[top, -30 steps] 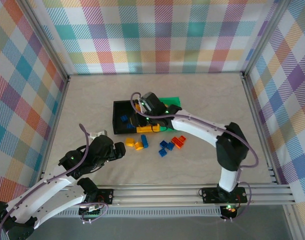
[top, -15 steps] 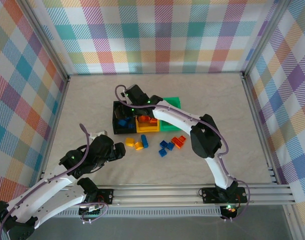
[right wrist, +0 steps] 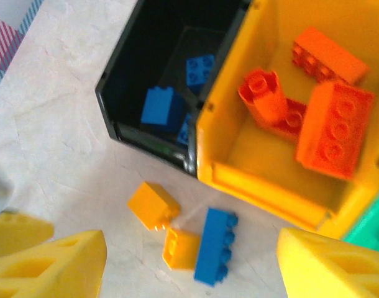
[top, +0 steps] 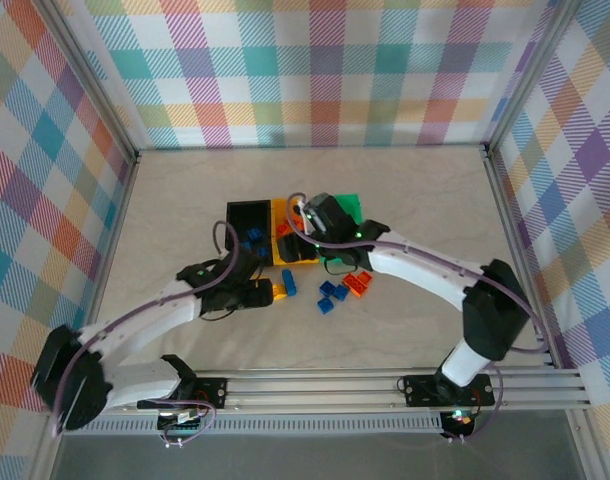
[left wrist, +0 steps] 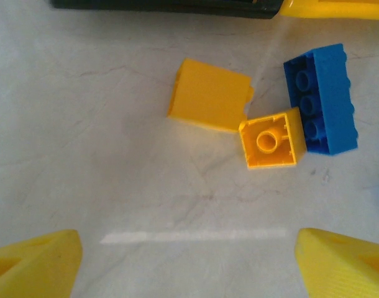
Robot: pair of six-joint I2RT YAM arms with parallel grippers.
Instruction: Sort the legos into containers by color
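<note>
Pincer on left arm (left wrist: pixel 189 262) is nearing loose yellow legos (left wrist: pixel 209 94).

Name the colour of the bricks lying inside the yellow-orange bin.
Orange-red: the bricks in the yellow-orange bin show best in the right wrist view.

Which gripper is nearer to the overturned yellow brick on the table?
Left. The left gripper sits low, just beside the overturned yellow brick; the right gripper hovers higher, above the bins.
</note>
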